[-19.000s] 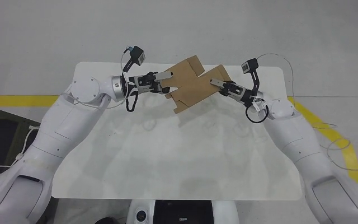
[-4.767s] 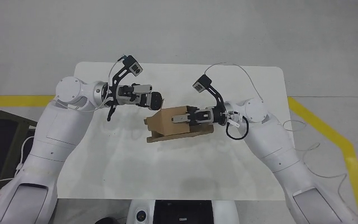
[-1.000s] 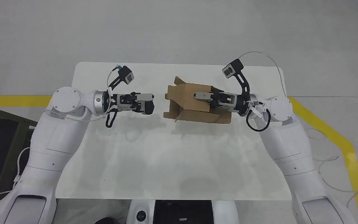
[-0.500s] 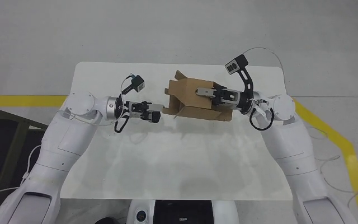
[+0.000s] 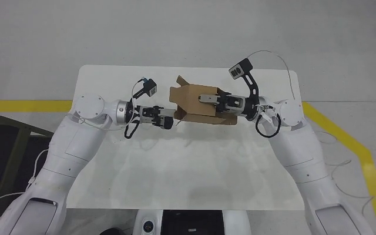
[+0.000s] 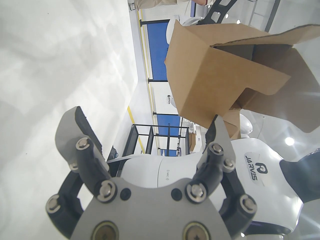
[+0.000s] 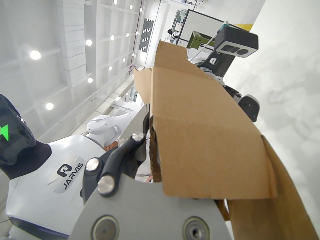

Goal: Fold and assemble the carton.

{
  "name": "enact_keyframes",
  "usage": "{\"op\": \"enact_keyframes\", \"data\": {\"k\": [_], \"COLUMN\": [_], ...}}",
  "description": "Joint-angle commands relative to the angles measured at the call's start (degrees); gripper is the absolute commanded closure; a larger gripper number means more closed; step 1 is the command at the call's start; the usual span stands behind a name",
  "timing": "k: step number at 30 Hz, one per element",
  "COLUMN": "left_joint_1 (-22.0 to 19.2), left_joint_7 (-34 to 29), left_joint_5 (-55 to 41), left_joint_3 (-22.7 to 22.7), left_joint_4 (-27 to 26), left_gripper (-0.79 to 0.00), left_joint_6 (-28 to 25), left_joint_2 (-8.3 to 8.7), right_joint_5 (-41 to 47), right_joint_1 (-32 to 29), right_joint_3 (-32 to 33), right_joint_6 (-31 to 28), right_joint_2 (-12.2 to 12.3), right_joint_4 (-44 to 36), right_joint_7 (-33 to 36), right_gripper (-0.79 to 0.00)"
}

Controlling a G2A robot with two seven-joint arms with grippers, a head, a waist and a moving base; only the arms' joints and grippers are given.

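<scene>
A brown cardboard carton [image 5: 197,106] is held up over the back middle of the white table [image 5: 176,170], squared into a box with loose flaps spread at its left end. My right gripper [image 5: 205,98] is shut on the carton's top wall, one finger outside and the rest hidden inside; in the right wrist view the carton [image 7: 200,131] covers most of the fingers. My left gripper [image 5: 169,122] is open just left of and below the carton's open end. In the left wrist view the carton [image 6: 225,76] hangs just beyond the open fingertips [image 6: 215,128], nothing between them.
The table's edges run near both arms, with a yellow floor line [image 5: 35,106] beyond the left side. Bare tabletop [image 5: 188,176] lies in front of the carton.
My right arm has carried the carton slightly left and up. My left gripper has moved right, closer under the carton's open flap end, still open.
</scene>
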Motion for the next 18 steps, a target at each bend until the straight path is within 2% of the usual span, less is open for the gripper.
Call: {"op": "enact_keyframes", "data": {"k": [1, 18], "left_joint_1": [-0.17, -1.36], "left_joint_7": [0.03, -0.44], "left_joint_5": [-0.31, -0.99], "left_joint_3": [0.07, 0.77], "left_joint_4": [0.27, 1.35], "left_gripper": [-0.785, -0.785], "left_joint_6": [0.07, 0.70], "left_joint_2": [-0.08, -0.63], "right_joint_5": [0.12, 0.97], "right_joint_1": [0.09, 1.77], "right_joint_3": [-0.23, -3.42], "right_joint_6": [0.01, 0.24], "right_joint_2": [-0.05, -0.86], "right_joint_4": [0.05, 0.76], "right_joint_7": [0.20, 1.58], "right_gripper": [0.000, 0.000]}}
